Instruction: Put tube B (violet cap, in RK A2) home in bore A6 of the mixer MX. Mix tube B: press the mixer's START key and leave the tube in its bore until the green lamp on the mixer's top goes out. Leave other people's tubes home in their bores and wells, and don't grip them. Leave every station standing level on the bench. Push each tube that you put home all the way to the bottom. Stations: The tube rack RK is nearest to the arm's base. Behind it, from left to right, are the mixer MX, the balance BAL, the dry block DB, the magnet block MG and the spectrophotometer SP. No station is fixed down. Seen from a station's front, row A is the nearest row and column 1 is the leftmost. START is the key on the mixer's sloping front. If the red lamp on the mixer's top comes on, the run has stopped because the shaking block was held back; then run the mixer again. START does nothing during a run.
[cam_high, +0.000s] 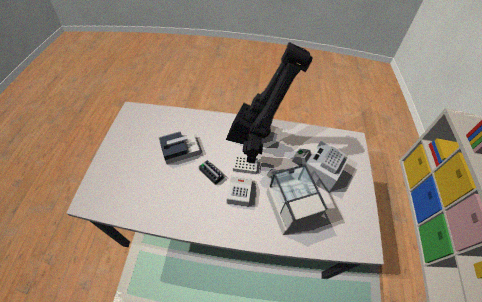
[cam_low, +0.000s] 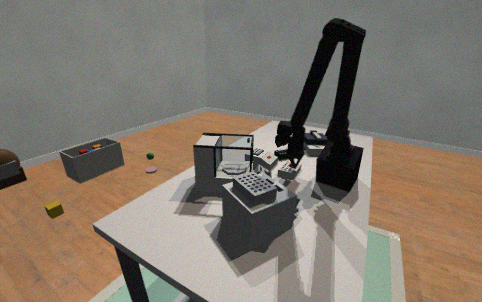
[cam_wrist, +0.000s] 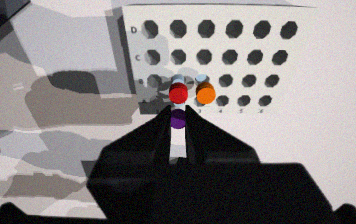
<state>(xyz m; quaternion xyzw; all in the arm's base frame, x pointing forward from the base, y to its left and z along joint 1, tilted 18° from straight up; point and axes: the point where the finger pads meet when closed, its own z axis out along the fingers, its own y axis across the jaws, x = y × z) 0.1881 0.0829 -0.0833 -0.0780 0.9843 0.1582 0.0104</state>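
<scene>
Tube B, violet-capped, sits clamped in our gripper; we lift straight up, avoiding the red-capped tube and orange-capped tube just beyond the fingertips.

Tube B, violet cap, upright in rack RK front row, col 2, pinched btwn my end effector fingers. Mixer MX sits level on the surface, bores open on top.
</scene>
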